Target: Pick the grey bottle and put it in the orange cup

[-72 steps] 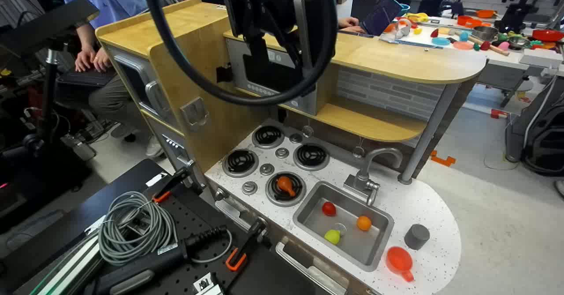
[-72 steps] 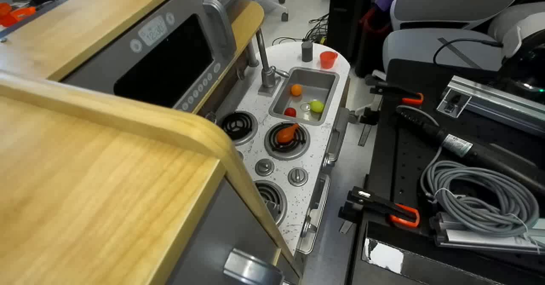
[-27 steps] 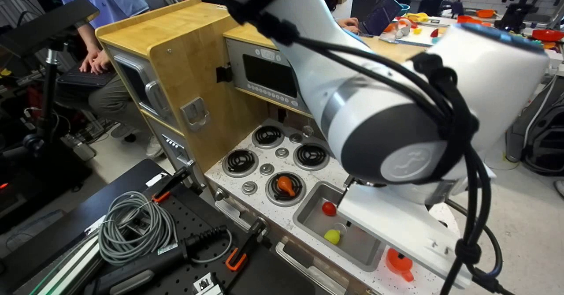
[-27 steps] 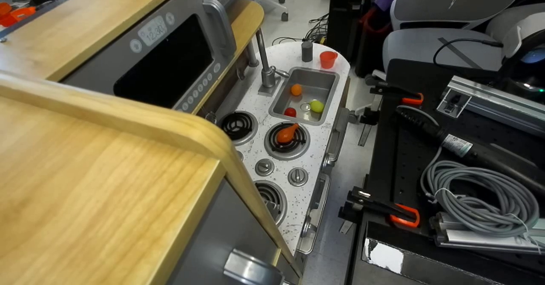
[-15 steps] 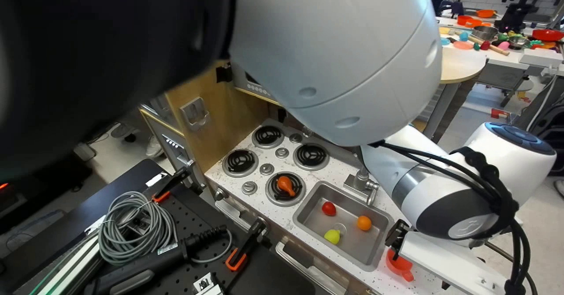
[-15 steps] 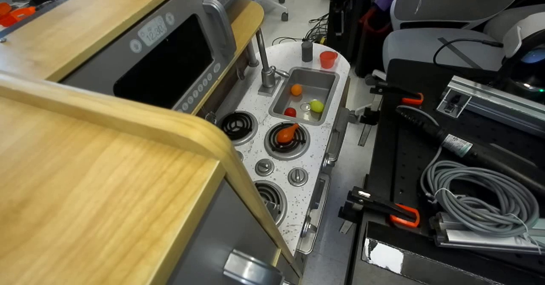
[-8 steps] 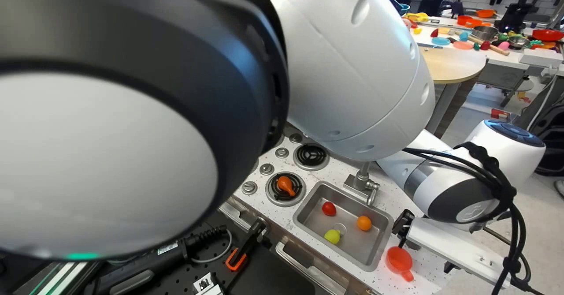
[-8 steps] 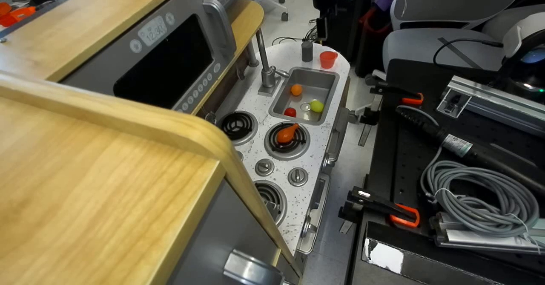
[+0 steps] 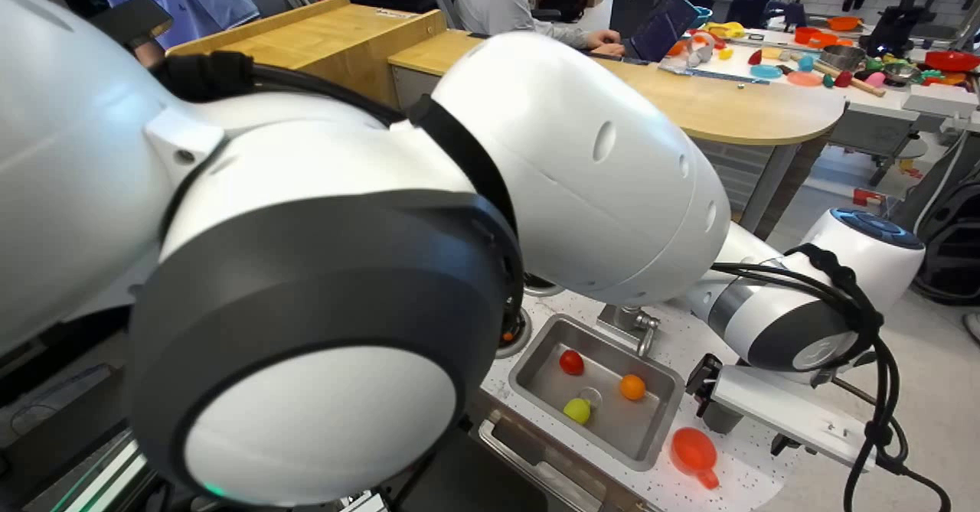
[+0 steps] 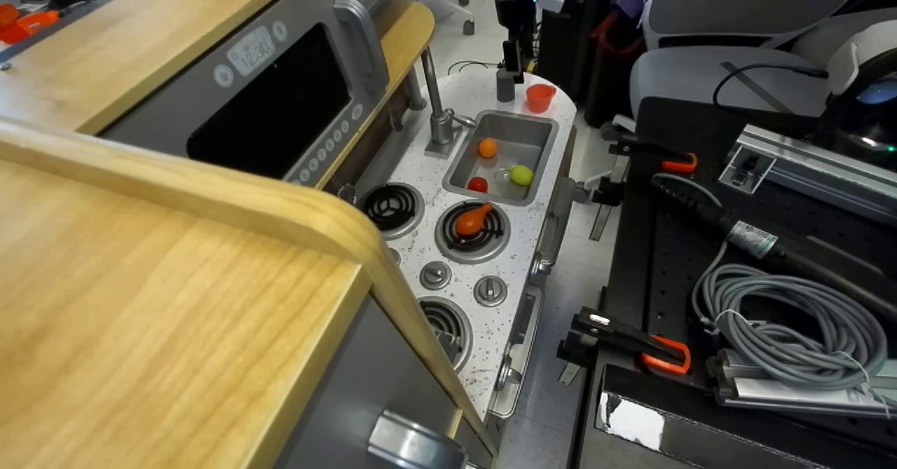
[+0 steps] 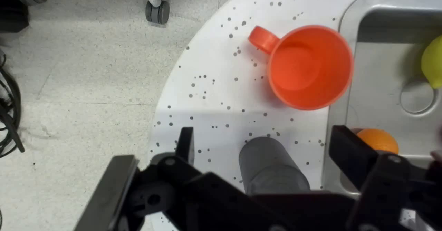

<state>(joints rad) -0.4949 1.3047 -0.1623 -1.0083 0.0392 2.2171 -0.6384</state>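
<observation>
Over the counter (image 11: 221, 120), the gripper (image 11: 265, 148) has its jaws wide apart; the wrist view shows the bottle (image 11: 271, 169) between them, untouched.

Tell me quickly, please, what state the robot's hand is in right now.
Hand: open, jaws apart, holding nothing; the grey bottle shows between them in the wrist view, not clamped.
</observation>
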